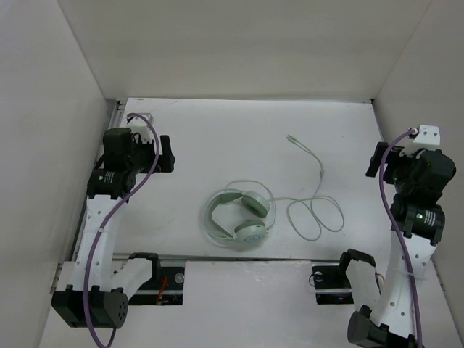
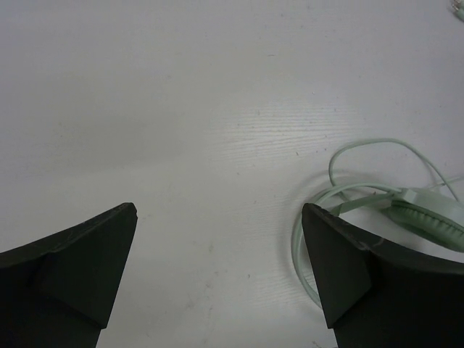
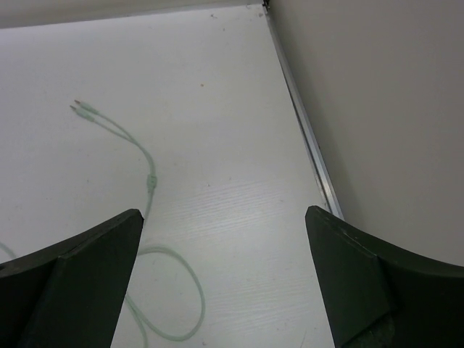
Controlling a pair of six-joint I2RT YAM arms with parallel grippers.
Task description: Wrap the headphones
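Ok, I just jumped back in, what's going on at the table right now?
Nothing is being handled yet. The headphones lie flat near the middle of the table. Their cable trails off to the right in loose loops, with part of it looped around them. The left gripper and the right gripper are both open and empty, one off to each side of the headphones, touching nothing.

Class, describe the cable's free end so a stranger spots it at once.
On the white table, find the mint-green headphones near the middle. Their thin cable loops rightward, then runs toward the back wall. Its end alone splits into two small plugs.
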